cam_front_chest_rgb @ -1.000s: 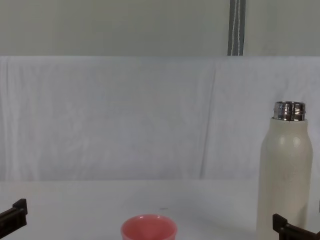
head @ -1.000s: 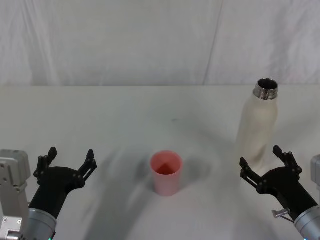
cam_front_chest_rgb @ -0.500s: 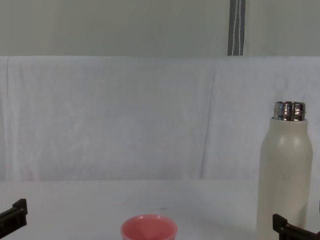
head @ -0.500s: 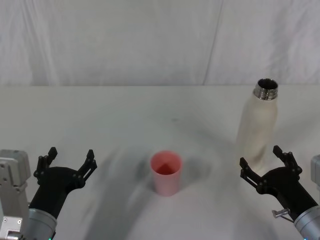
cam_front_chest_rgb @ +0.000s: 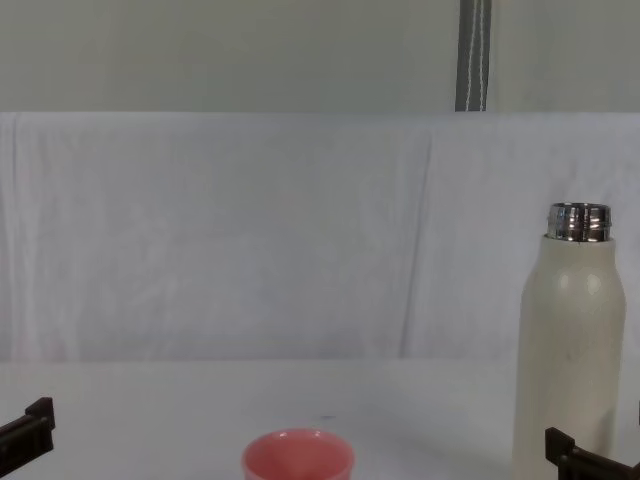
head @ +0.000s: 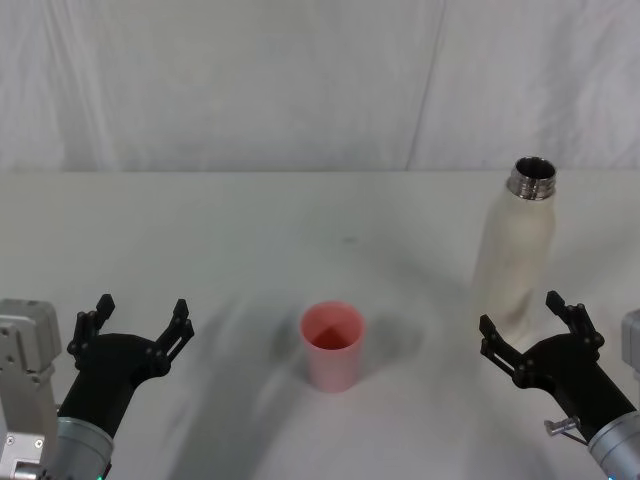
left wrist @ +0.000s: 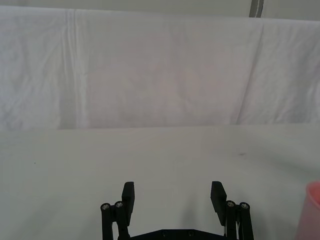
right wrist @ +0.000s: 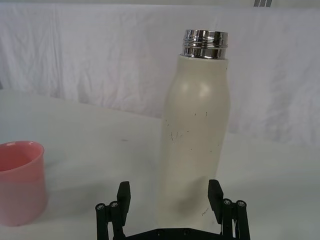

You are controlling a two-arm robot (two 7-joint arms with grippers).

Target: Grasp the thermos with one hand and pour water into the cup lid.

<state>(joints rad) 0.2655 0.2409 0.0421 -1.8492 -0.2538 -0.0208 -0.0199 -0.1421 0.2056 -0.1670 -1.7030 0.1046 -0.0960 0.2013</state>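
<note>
The right tool (head: pixel 532 331) is low over the desk (head: pixel 250 230) with its two fingers spread wide, and it grips nothing. The thermos (head: pixel 515 250) stands upright just in front of this tool, a little toward the left tool, with its steel neck (head: pixel 533 178) uncovered at the top. In the right wrist view the thermos (right wrist: pixel 195 135) rises between the two black fingers (right wrist: pixel 123 192) and just beyond them, and I cannot tell whether the fingers touch its wall. The cup lid (head: pixel 333 346) stands upright on the desk between the two tools, well apart from the thermos, with its mouth up; no water can be made out inside it. In the right wrist view the cup lid (right wrist: pixel 20 181) is off to the side of the right tool, near it but not between the fingers. The left tool (head: pixel 138 320) is also low over the desk, on the other side of the cup lid, with its fingers wide apart and holding nothing. In the left wrist view its fingers (left wrist: pixel 128 194) point at the bare desk and at a white cloth (left wrist: pixel 150 75) hanging behind it, and the pink edge of the cup lid (left wrist: pixel 310 210) shows beside that tool.
</note>
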